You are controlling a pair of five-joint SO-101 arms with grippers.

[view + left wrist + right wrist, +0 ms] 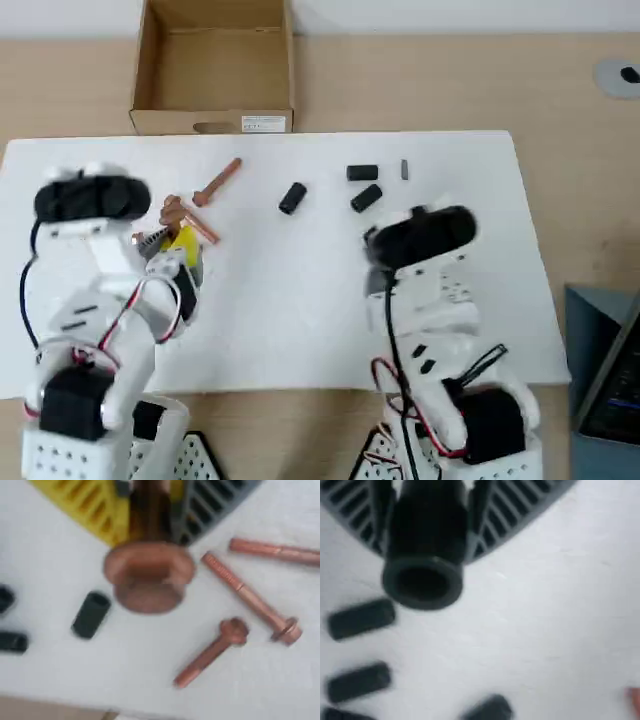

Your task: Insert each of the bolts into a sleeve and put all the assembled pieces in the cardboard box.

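High view: I have both arms over the white mat (300, 300) on the desk (560, 90). The open box (142, 70) stands just beyond the mat. Loose bolts (217, 183) lie by the left arm, with loose sleeves (292, 197) mid-mat.

Left wrist view: my left gripper (150, 507) clamps a bolt (149, 575) by its shank, the head clear of the jaws.

Right wrist view: my right gripper (432, 510) holds a sleeve (424, 565), bore facing out.

I judge both parts to be rigid, light and smooth, so liable to slip. The sleeve is best gripped mid-body and the bolt on its shank.
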